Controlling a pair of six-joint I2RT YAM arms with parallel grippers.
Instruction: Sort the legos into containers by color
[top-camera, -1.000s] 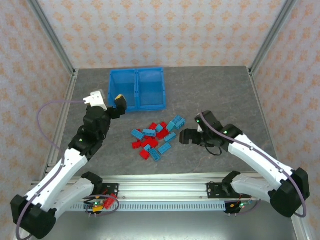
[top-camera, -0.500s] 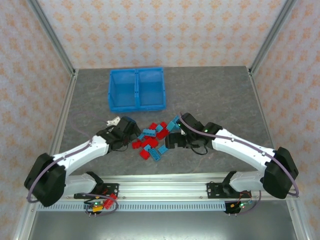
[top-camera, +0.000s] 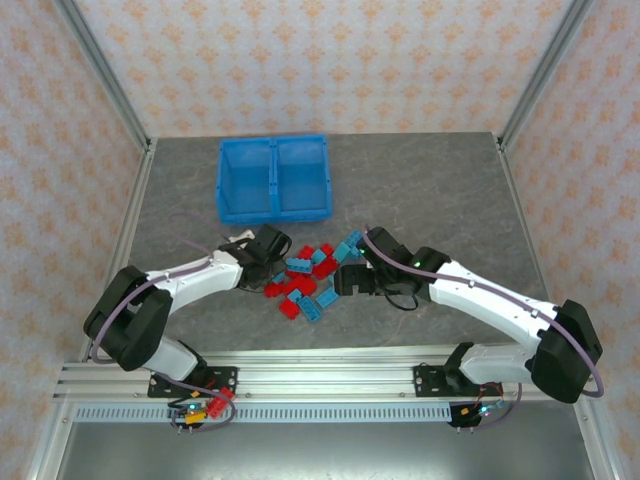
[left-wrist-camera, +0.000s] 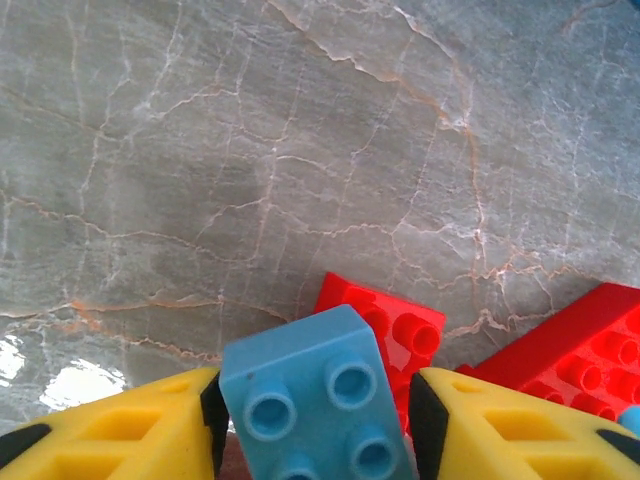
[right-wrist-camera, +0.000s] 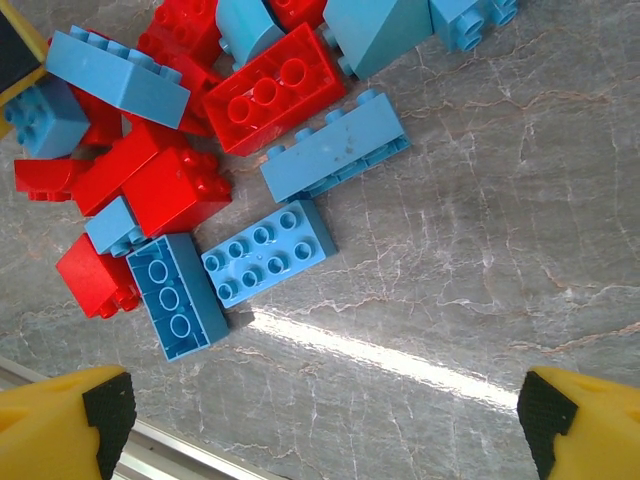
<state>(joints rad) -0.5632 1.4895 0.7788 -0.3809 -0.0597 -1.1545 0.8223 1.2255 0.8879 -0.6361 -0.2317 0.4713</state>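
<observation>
The legos (top-camera: 312, 275), red and light blue bricks, lie in a loose pile mid-table. My left gripper (top-camera: 274, 266) is low at the pile's left edge. Its yellow fingers (left-wrist-camera: 120, 432) press both sides of a light blue lego (left-wrist-camera: 318, 400), so my left gripper (left-wrist-camera: 315, 425) is shut on it. A red lego (left-wrist-camera: 398, 325) lies just behind it. My right gripper (top-camera: 346, 281) hovers open over the pile's right side, and nothing is between the jaws of my right gripper (right-wrist-camera: 325, 415). Beyond its jaws lie a blue two-by-four lego (right-wrist-camera: 268, 250) and a red lego (right-wrist-camera: 275, 88). The containers (top-camera: 275, 212) stand at the back.
The blue bin's two compartments are split by a middle wall (top-camera: 275, 175). An upturned darker blue brick (right-wrist-camera: 180, 295) lies by the pile's near edge. Bare grey tabletop (top-camera: 440, 190) stretches to the right. An aluminium rail (top-camera: 330, 380) runs along the near edge.
My left arm swung down from beside the bin to the pile's left edge, and its jaws narrowed onto a light blue lego. My right gripper slid left to the pile, still open.
</observation>
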